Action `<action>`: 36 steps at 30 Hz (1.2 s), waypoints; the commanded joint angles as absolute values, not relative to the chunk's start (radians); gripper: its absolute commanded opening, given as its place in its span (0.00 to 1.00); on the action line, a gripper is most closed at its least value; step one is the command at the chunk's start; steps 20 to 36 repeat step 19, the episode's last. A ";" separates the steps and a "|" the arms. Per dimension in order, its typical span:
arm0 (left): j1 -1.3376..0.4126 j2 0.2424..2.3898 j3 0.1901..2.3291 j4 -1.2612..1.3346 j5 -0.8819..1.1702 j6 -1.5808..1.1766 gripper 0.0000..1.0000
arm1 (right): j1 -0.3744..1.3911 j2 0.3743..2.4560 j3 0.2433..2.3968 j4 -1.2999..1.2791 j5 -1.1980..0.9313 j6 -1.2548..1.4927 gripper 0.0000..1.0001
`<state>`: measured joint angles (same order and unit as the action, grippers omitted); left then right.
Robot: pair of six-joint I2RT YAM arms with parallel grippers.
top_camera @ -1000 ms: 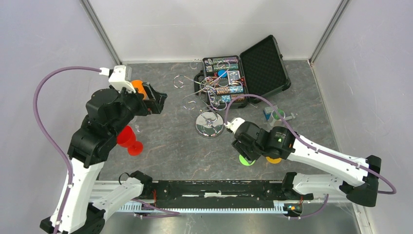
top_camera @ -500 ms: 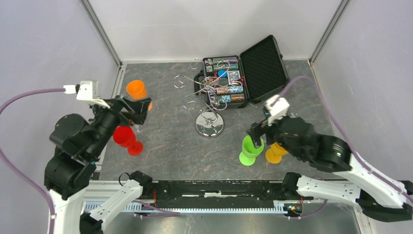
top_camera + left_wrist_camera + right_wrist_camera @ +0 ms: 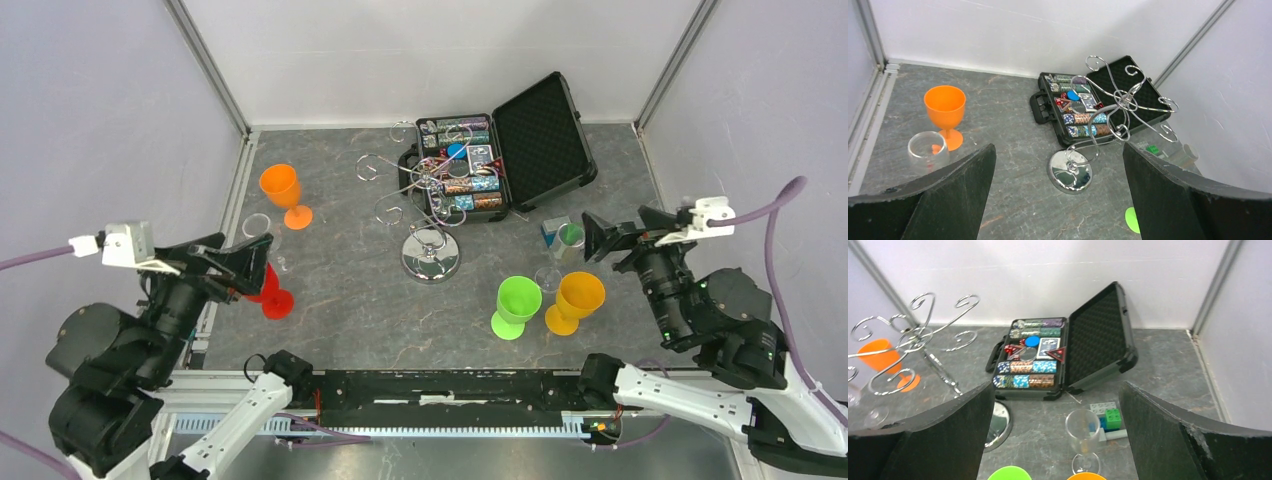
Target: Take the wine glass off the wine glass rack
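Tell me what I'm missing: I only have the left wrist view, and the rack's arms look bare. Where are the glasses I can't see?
Observer: A green glass and a yellow-orange glass stand upright side by side, right of the wine glass rack and nearer the arm bases.
Operator: Anything on the left?
Observer: A red glass stands upright there, nearer the arm bases than the orange glass.
Operator: Is the right gripper holding one?
Observer: No. The right gripper is open and holds nothing.
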<state>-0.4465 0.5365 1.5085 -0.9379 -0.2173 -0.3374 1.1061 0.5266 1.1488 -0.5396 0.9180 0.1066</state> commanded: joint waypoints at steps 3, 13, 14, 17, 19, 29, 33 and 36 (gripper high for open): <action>-0.443 0.482 1.552 -1.022 -0.271 -0.302 1.00 | 1.112 0.437 1.147 -0.448 1.077 0.040 0.98; -0.439 0.463 1.566 -1.036 -0.269 -0.292 1.00 | 1.112 0.290 1.094 -0.453 1.057 0.078 0.98; -0.438 0.463 1.568 -1.036 -0.269 -0.290 1.00 | 1.112 0.283 1.088 -0.453 1.057 0.081 0.98; -0.433 0.462 1.572 -1.036 -0.267 -0.285 1.00 | 1.112 0.271 1.080 -0.453 1.056 0.089 0.98; -0.430 0.463 1.575 -1.034 -0.261 -0.287 1.00 | 1.112 0.269 1.076 -0.453 1.057 0.091 0.98; -0.430 0.463 1.575 -1.034 -0.261 -0.287 1.00 | 1.112 0.269 1.076 -0.453 1.057 0.091 0.98; -0.430 0.463 1.575 -1.034 -0.261 -0.287 1.00 | 1.112 0.269 1.076 -0.453 1.057 0.091 0.98; -0.430 0.463 1.575 -1.034 -0.261 -0.287 1.00 | 1.112 0.269 1.076 -0.453 1.057 0.091 0.98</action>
